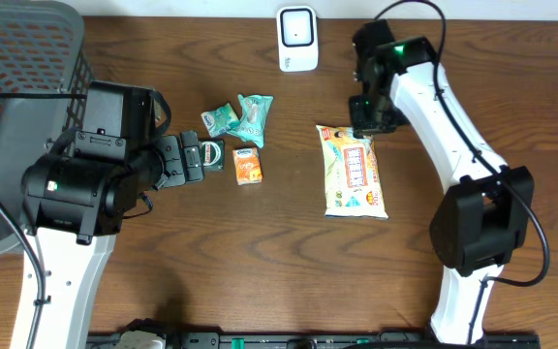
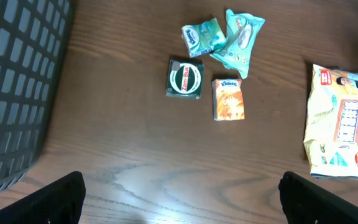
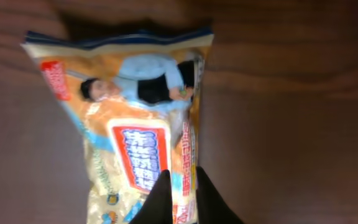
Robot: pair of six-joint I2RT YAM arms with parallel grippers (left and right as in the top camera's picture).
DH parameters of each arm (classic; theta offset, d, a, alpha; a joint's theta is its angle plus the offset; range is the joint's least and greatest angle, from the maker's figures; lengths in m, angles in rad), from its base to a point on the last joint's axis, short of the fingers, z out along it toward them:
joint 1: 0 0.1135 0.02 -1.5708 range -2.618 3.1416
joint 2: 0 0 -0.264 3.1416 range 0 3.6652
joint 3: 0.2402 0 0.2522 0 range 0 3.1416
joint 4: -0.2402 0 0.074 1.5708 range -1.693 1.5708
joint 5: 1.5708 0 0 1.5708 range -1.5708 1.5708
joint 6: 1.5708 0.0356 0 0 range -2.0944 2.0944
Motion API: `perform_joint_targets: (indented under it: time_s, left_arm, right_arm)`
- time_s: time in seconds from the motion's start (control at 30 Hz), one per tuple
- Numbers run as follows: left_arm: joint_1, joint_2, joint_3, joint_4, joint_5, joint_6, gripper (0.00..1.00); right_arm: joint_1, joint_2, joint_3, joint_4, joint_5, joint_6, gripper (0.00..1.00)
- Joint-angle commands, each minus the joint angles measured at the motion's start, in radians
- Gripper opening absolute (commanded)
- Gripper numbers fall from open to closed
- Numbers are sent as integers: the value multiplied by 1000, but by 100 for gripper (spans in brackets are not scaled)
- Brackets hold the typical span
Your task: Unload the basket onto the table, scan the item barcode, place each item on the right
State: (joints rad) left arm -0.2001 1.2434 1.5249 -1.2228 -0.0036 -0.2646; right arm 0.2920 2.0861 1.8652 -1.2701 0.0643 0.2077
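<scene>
Bare wood is showing all along the near edge of the table (image 1: 260, 281), between the two arms. The snack bag (image 1: 355, 174) is lying flat, right of the middle. It is yellow and orange, with a red and blue label. The right gripper (image 1: 364, 124) is hanging over the bag's far end, jaws pinched together. The left gripper (image 2: 180, 186) is spreading wide near a green box (image 2: 185, 79) and an orange box (image 1: 248, 166). The basket (image 1: 17, 58) is sitting at the left edge. The scanner (image 1: 297, 39) is standing at the far edge, apart from the bag.
</scene>
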Motion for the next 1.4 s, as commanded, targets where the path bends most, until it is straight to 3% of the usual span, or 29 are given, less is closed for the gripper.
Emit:
perform_joint_targets:
  time_s: [0.0,0.2,0.33,0.5,0.73,0.8,0.93,1.2,1.37]
  left_arm:
    - [-2,-2,11,-1,-9,2,98]
    - [-2,-2,11,-1,-9,2,98]
    - [-2,-2,11,-1,-9,2,97]
    - [-2,-2,11,-1,-9,2,98]
    - [-2,-2,11,-1,-9,2,97]
    - [-2,-2,11,-1,-9,2,98]
    - [-2,-2,11,-1,-9,2,98]
    - [-2,-2,11,-1,-9,2,98]
    - [-2,-2,11,-1,-9,2,98]
  right_arm:
    - [6,11,-120,61,-87,-30,7]
    - [31,11,-385,340,-135,34,7]
    - [24,10,-396,454,-135,58,9]
    - [-21,10,-173,405,-124,58,10]
    - [-39,10,67,46,-131,33,7]
    - [-28,11,59,-35,-131,19,2]
    - [12,13,-50,-73,-131,20,2]
    - [113,14,-355,138,-131,95,6]
    - [126,14,-303,135,-122,108,8]
